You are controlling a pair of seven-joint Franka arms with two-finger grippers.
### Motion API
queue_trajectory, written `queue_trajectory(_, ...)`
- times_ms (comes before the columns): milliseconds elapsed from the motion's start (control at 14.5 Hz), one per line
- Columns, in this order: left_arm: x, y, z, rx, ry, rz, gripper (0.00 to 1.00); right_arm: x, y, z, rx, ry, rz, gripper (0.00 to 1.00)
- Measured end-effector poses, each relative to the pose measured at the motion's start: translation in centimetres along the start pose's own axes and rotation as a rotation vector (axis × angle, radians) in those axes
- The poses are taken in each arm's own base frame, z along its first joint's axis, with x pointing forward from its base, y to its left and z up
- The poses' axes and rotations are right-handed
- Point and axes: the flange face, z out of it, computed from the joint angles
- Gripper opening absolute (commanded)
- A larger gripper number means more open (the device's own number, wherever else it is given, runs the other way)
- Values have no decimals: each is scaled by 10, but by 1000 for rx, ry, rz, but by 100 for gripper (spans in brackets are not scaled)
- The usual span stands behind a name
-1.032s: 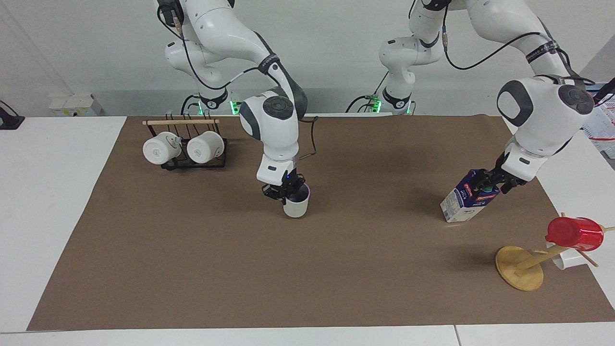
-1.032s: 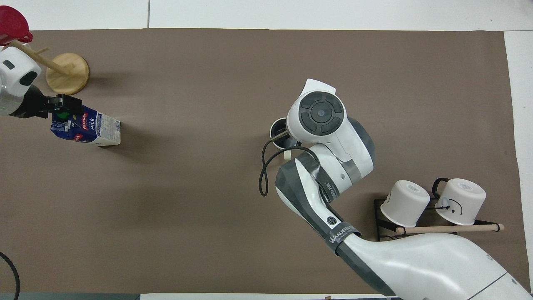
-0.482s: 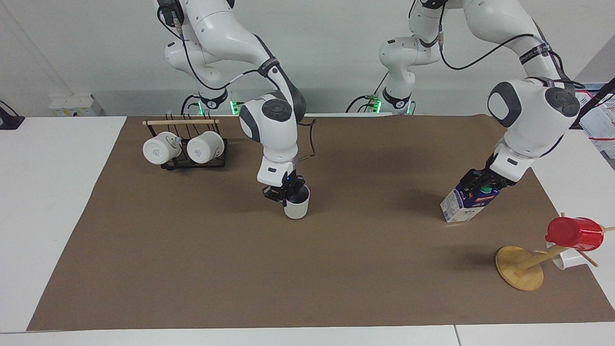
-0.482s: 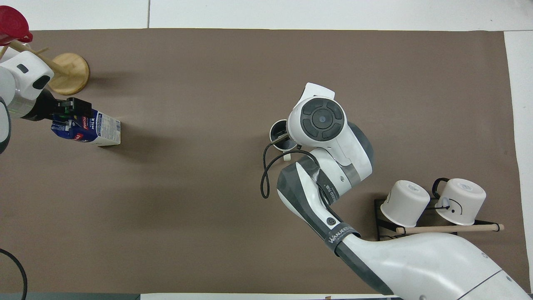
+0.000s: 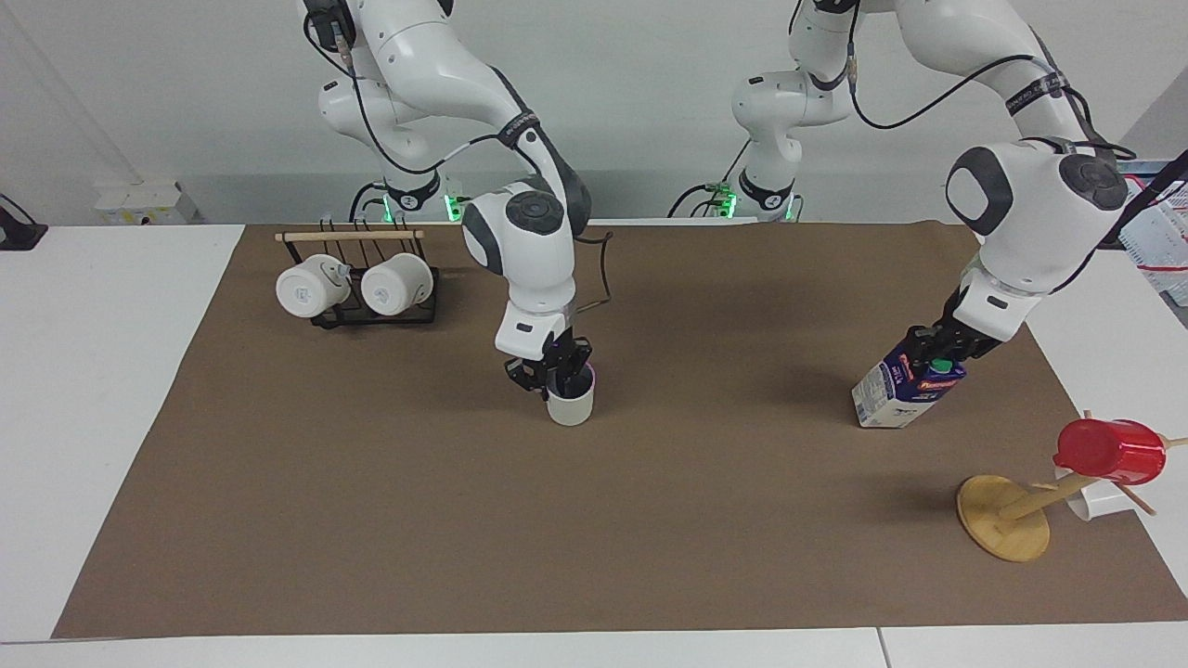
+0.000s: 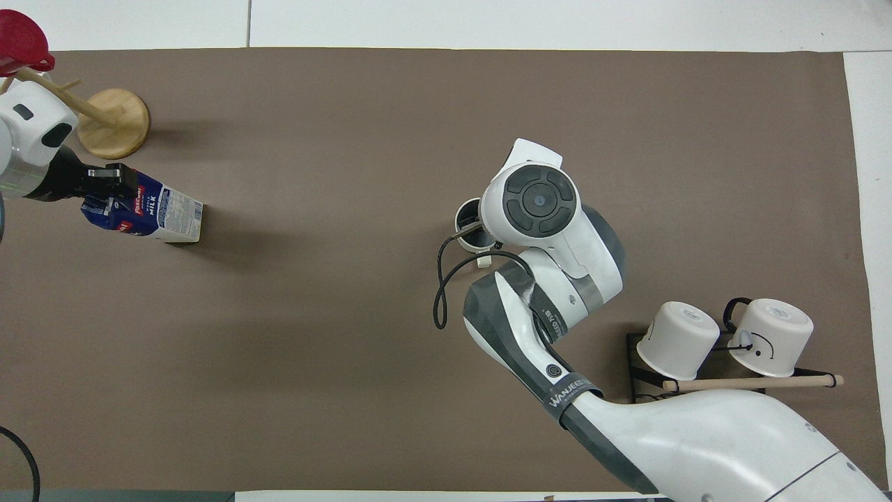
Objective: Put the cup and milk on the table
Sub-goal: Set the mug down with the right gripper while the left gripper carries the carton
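- Now the left gripper [image 5: 937,357] sits at the gable top of the small blue-and-white milk carton [image 5: 896,394], jaws still partly open, closing there; the carton stands upright, its base on the brown mat of the white table [image 5: 93,371], at the left arm's end.
- The right gripper [image 5: 549,376] is down at the rim of the small off-white cup [image 5: 571,401], standing mid-mat.
- How wide its jaws stand I cannot tell.

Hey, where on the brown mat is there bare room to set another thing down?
Free: the broad mat stretch between cup and milk, and everything farther from the robots than both. Crowded: around the mug rack and the wooden stand.
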Motion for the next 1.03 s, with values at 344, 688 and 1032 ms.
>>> queue_trajectory(344, -11, 85, -39, 2, 33, 22, 0, 9, 53, -73, -20, 57, 107, 100)
queue_trajectory(688, -32, 246, -37, 35, 61, -67, 0, -5, 152, -161, -75, 34, 268, 100)
queue_trajectory(1032, -56, 363, -3, 38, 48, -100, 0, -25, 218, -220, -92, -30, 401, 100)
